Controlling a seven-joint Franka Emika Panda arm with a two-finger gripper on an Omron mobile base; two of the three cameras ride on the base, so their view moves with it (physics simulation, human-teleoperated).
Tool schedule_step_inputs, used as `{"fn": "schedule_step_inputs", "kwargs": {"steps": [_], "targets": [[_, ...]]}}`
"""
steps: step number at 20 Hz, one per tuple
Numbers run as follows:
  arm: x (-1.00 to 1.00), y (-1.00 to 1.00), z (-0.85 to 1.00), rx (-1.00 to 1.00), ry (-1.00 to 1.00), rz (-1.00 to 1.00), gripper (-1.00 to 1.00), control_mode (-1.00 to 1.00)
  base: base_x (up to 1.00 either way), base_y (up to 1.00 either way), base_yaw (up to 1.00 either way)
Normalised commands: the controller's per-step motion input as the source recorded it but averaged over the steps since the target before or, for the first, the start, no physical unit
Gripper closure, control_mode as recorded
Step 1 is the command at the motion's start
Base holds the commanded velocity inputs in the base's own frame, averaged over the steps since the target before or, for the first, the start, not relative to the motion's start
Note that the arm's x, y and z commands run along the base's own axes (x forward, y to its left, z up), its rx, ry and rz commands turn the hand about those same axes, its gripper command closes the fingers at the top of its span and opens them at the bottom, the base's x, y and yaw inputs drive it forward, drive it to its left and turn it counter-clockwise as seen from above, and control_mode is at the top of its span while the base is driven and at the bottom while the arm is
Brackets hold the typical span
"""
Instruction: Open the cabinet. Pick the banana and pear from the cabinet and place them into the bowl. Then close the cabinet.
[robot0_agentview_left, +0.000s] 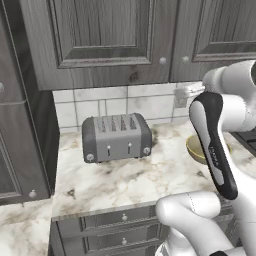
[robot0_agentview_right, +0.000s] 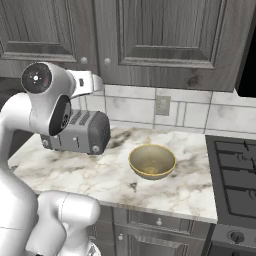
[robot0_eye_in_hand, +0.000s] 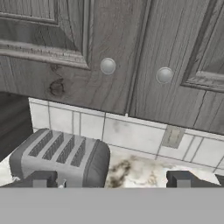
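The cabinet (robot0_eye_in_hand: 87, 52) hangs above the counter with both dark wood-grain doors shut. Its two round metal knobs (robot0_eye_in_hand: 107, 66) sit side by side at the doors' meeting edge, also visible from the base (robot0_agentview_left: 162, 60) (robot0_agentview_right: 84, 60). The banana and pear are hidden behind the shut doors. The tan-yellow bowl (robot0_agentview_right: 152, 161) stands empty on the marble counter, partly behind my arm in the left base view (robot0_agentview_left: 196, 148). My gripper (robot0_eye_in_hand: 111, 180) is open with nothing between its fingertips (robot0_eye_in_hand: 41, 179). It hovers below the knobs, a short way out from the doors, pointing at them.
A grey toaster (robot0_agentview_left: 116, 136) sits on the counter below the left door, left of the bowl. A wall outlet (robot0_agentview_right: 162, 105) is set in the tiled backsplash. A gas stove (robot0_agentview_right: 235, 170) borders the counter on the right. A tall side cabinet (robot0_agentview_left: 20, 125) stands at the left.
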Motion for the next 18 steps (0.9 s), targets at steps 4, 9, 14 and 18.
{"fn": "schedule_step_inputs", "kwargs": {"steps": [4,9,14,18], "targets": [[-0.23,0.0,0.24,0.0,-0.26,0.0,-1.0,-1.0,0.0,0.0,0.0],[-0.41,-0.07,0.16,0.01,-0.32,0.0,-1.0,-1.0,0.0,0.0,0.0],[-0.14,-0.01,0.05,0.0,-0.14,0.0,-1.0,-1.0,0.0,0.0,0.0],[0.0,0.0,0.0,0.0,0.0,0.0,-1.0,-1.0,0.0,0.0,0.0]]}}
